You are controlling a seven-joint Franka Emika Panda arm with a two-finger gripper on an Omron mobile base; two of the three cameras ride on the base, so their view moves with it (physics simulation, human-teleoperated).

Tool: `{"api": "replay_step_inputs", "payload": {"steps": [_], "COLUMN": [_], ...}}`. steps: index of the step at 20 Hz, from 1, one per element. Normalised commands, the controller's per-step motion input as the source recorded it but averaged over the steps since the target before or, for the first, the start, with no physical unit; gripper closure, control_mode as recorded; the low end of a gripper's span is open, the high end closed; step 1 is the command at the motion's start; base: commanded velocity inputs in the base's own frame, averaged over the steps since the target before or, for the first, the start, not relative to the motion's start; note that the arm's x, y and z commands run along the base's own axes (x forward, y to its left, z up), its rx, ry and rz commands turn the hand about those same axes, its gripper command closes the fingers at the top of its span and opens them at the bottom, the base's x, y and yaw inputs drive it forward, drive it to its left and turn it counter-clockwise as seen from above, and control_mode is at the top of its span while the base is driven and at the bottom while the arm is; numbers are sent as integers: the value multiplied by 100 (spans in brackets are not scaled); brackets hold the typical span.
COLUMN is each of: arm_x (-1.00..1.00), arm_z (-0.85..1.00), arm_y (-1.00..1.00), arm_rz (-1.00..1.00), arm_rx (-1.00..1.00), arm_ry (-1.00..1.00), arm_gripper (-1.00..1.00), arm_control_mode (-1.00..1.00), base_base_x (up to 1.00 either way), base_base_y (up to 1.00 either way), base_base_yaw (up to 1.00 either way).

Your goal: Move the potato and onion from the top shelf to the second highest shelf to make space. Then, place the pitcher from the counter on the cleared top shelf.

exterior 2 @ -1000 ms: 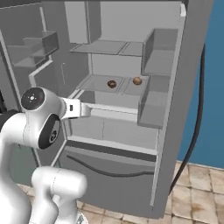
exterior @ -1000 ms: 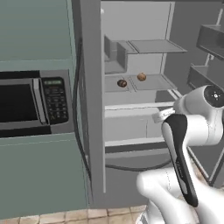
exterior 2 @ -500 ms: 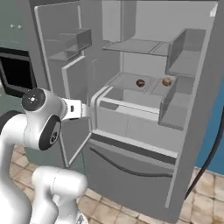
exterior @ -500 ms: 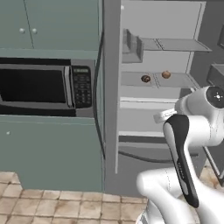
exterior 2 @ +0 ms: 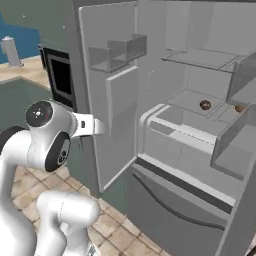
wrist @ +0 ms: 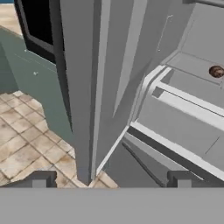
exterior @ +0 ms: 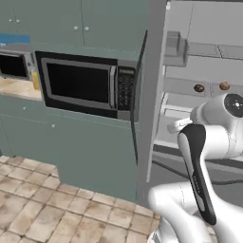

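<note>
The potato (exterior: 199, 88) and the onion (exterior: 224, 86) lie side by side in the open fridge, on the shelf one level below the top shelf (exterior 2: 200, 57). The right base view shows the potato (exterior 2: 205, 105) fully and the onion (exterior 2: 240, 108) half behind a door bin. My gripper (wrist: 109, 179) is open with nothing in it, and hangs in front of the fridge's left door edge, short of the shelves (exterior: 176, 125) (exterior 2: 97, 126). Far left on the counter (exterior: 14, 88), a sliver of orange-yellow pitcher (exterior: 35, 79) stands beside a toaster oven.
A built-in microwave (exterior: 83, 85) sits in the grey-green cabinets left of the fridge. The fridge's left door (exterior 2: 112, 100) stands swung open with bins on it. A pale upright cylinder (exterior 2: 10, 51) stands on the counter. Tiled floor (exterior: 38, 204) lies in front.
The whole picture has shifted: the base has driven left, so the counter has come into view. The potato and onion stay on their shelf. The gripper stays open.
</note>
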Motion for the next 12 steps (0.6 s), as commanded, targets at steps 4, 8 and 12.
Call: {"api": "replay_step_inputs", "payload": {"steps": [4, 8, 12], "arm_x": [0, 0, 0], "arm_z": [0, 0, 0], "arm_y": [0, 0, 0], "arm_rz": [0, 0, 0], "arm_rx": [0, 0, 0], "arm_ry": [0, 0, 0], "arm_gripper": [-100, -100, -100], "arm_control_mode": [100, 100, 100], "base_base_x": [1, 15, 28], "base_base_y": [40, 57, 67], "base_base_yaw": [46, 40, 36]}}
